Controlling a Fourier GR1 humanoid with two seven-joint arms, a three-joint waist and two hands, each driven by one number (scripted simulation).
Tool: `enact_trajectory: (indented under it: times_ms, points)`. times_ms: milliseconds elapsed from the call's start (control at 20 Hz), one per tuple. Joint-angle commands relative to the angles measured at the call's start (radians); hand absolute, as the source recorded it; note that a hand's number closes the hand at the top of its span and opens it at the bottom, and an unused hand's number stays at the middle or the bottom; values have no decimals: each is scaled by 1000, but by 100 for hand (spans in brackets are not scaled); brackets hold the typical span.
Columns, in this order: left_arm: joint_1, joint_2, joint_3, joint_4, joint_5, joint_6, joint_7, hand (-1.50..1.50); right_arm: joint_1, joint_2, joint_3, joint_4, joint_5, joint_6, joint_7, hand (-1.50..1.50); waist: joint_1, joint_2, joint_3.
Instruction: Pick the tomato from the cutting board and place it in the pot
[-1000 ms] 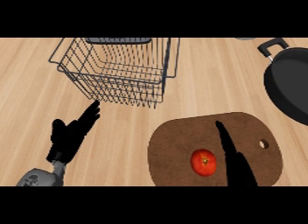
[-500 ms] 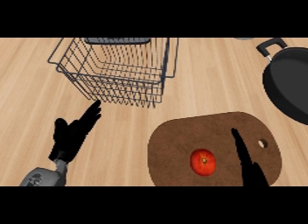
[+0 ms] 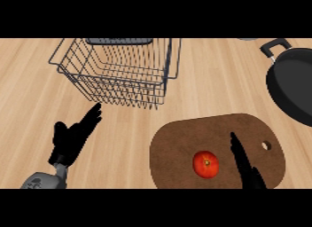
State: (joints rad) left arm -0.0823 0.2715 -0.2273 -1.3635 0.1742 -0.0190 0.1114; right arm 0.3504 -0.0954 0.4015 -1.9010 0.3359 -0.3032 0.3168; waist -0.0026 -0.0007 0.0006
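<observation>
The tomato is lying on the brown cutting board, in its lower half, well apart from the black pot that is showing at the right edge of the view. The right hand is hanging over the board just beside the tomato, on its right, fingers straight and pointing up the view; it is holding nothing. Whether it is touching the board cannot be told. The left hand is resting open on the wooden counter, fingers up, near a wire basket that is standing well to the left of the board.

Judgement: the pick is in hand at the approach stage; the tomato is not yet grasped and 0 of the 2 steps is complete. The next move is calling for the right hand to shift left over the tomato and curl round it, then carry it up and right to the pot.
</observation>
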Motion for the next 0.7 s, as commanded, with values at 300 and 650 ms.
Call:
enact_trajectory:
  times_ms: [300, 650]
  points:
    - [16, -7, 50, 29, -33, -56, -33, 0, -36, 71, -99, 283, -215, 18, -276, -150, 1, 1, 0]
    - [0, -17, 53, -17, -55, -55, 9, 0, -106, 58, -7, 395, -80, -30, -331, 150, 9, 0, -1]
